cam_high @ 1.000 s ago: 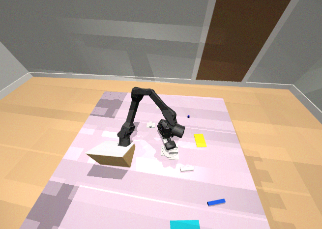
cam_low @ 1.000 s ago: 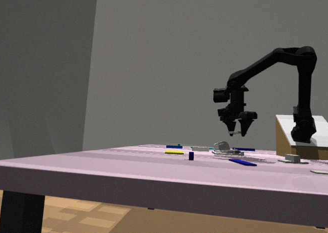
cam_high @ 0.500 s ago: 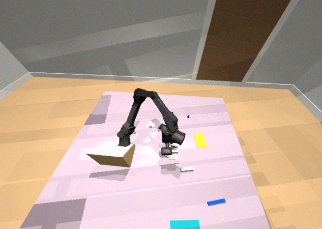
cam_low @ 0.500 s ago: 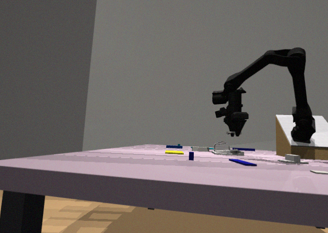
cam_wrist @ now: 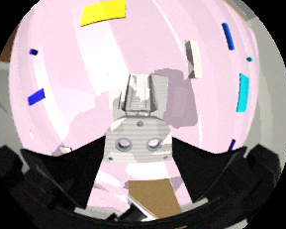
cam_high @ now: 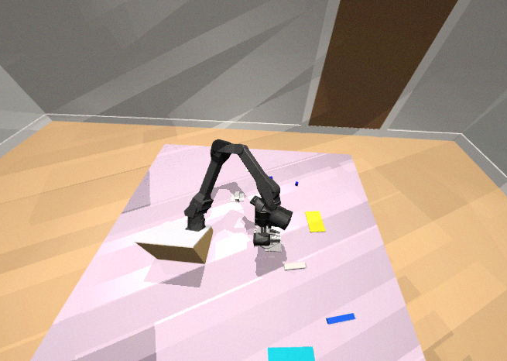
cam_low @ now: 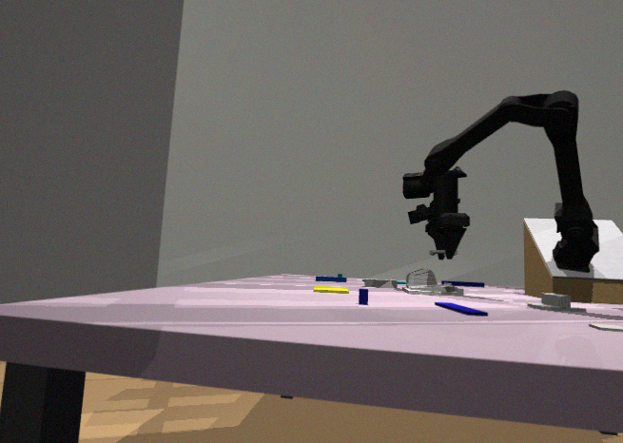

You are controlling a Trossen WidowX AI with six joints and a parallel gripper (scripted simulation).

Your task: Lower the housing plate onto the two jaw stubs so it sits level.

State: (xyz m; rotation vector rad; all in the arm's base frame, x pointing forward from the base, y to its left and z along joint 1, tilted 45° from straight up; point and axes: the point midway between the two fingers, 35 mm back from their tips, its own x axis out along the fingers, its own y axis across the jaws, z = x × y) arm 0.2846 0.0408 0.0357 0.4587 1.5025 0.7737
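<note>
My gripper (cam_high: pixel 265 244) (cam_low: pixel 445 257) (cam_wrist: pixel 138 139) is shut on the housing plate (cam_low: pixel 436 252) (cam_wrist: pixel 139 154), a flat pale grey plate with two large holes. In the wrist view a finger is at each side of it. The plate hangs above the grey base (cam_high: pixel 273 247) (cam_low: pixel 448 291) (cam_wrist: pixel 161 88), with a gap between them in the exterior view. The two jaws (cam_low: pixel 420 279) stand on the base as a curved grey shape. The plate covers the near part of the base in the wrist view, so the pins and stubs cannot be made out. The arm hides much of the base in the top view.
A white bar (cam_high: pixel 295 266) (cam_wrist: pixel 195 60) lies beside the base. A yellow plate (cam_high: pixel 315 221) (cam_low: pixel 331 289), a blue bar (cam_high: pixel 340 318), a cyan plate (cam_high: pixel 291 353) and a small dark blue block (cam_high: pixel 296 183) (cam_low: pixel 363 296) lie farther out. A small grey fixture (cam_high: pixel 237 197) (cam_low: pixel 555 300) stands near the arm's stand (cam_high: pixel 177 235).
</note>
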